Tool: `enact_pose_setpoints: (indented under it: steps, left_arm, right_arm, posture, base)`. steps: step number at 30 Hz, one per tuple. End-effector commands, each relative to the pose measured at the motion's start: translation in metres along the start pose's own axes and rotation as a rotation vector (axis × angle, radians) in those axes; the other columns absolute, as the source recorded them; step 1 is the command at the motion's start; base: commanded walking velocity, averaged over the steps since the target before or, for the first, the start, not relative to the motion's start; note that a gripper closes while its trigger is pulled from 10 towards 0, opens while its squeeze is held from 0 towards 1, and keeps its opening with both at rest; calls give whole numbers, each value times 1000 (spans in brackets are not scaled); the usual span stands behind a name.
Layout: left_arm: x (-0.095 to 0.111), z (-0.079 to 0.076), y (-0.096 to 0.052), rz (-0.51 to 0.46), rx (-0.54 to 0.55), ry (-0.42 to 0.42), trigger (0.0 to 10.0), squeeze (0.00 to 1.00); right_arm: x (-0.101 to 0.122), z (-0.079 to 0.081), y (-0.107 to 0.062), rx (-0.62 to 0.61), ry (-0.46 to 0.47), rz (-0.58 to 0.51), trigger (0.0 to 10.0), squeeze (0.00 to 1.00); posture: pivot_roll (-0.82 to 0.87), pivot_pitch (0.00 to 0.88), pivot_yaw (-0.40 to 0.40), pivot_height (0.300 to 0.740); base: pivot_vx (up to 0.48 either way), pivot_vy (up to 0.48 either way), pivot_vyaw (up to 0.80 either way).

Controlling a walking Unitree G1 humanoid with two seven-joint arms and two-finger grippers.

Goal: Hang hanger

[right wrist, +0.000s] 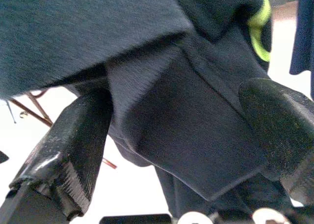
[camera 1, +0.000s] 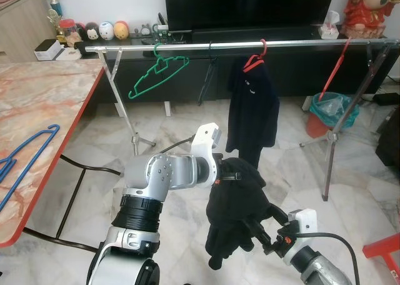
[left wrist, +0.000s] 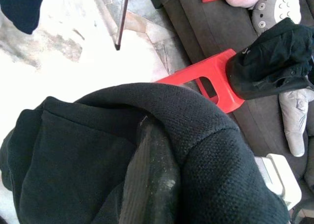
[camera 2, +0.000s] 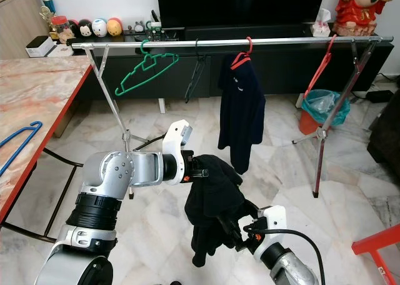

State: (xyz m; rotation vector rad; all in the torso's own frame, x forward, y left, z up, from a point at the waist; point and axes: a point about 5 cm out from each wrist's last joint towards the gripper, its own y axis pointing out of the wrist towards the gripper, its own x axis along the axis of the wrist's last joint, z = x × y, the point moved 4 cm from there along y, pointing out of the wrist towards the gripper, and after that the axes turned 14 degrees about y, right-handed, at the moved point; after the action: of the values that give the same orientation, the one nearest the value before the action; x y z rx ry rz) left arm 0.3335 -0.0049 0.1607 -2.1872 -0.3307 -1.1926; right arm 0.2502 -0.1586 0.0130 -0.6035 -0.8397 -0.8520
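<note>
A black garment [camera 1: 237, 210] hangs low in front of me over the marble floor. My left gripper [camera 1: 226, 174] is shut on its top, with cloth draped over one finger [left wrist: 149, 184]. My right gripper [camera 1: 265, 230] reaches into the garment's lower part from the right; its fingers [right wrist: 68, 150] stand open with a fold of cloth between them. Beyond runs a silver clothes rail [camera 1: 287, 43]. On it hang a green hanger [camera 1: 156, 72], a black hanger [camera 1: 208, 75], a red hanger bearing a dark shirt [camera 1: 253, 107], and a bare red hanger [camera 1: 337, 69].
A marble table with a red edge [camera 1: 56, 166] stands to my left, a blue hanger [camera 1: 28, 154] lying on it. The rail's metal legs [camera 1: 334, 141] stand on the floor. An orange bucket with a teal bag [camera 1: 330, 113] and a red stool [camera 1: 384, 247] are on the right.
</note>
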Motion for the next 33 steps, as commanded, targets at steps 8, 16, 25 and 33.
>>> enact_pose_setpoints:
  steps: [8,16,25,33]
  left_arm:
    - [9,-7,-3,-37,-36,30,10000,0]
    - [9,-11,-4,-38,-52,39,10000,0]
    - [10,-13,-5,-44,-64,50,10000,0]
    - [12,-16,-5,-53,-79,60,10000,0]
  right_arm:
    - [12,-5,10,-24,-42,-38,10000,0]
    - [22,-12,20,-60,-68,-74,10000,0]
    - [28,-14,30,-87,-103,-105,10000,0]
    - [38,-29,37,-212,-163,-136,10000,0]
  posture:
    - [-12,0,74,740]
    - [-6,0,72,740]
    - [0,0,71,740]
    - [5,0,70,740]
  base:
    - [0,0,0]
    - [0,0,0]
    - [0,0,0]
    - [0,0,0]
